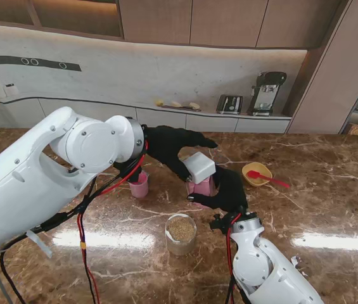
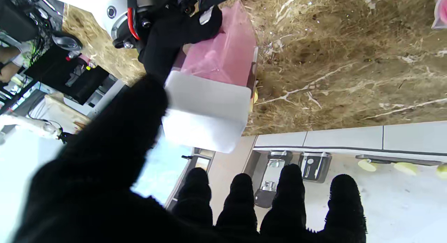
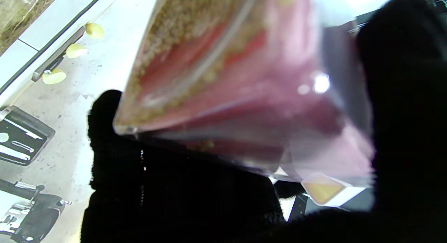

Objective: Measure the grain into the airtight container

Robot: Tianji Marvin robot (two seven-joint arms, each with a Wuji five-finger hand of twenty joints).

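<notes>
Stand view: right hand [image 1: 228,189] in black glove grasps pink airtight container [image 1: 202,186] near table [image 1: 331,209] centre, container tilted, white lid [image 1: 199,166] on top. Left hand [image 1: 172,147] in black glove reaches over lid, thumb against lid side, other fingers [image 2: 288,197] spread apart beyond it; firm grip cannot tell. Right wrist view: grain visible inside container [image 3: 241,79]. Glass jar of grain [image 1: 181,233] nearer to me, toward front edge. Pink measuring cup [image 1: 139,184] left of container. Yellow bowl [image 1: 256,173] with red spoon [image 1: 268,179] right of container, toward far edge.
</notes>
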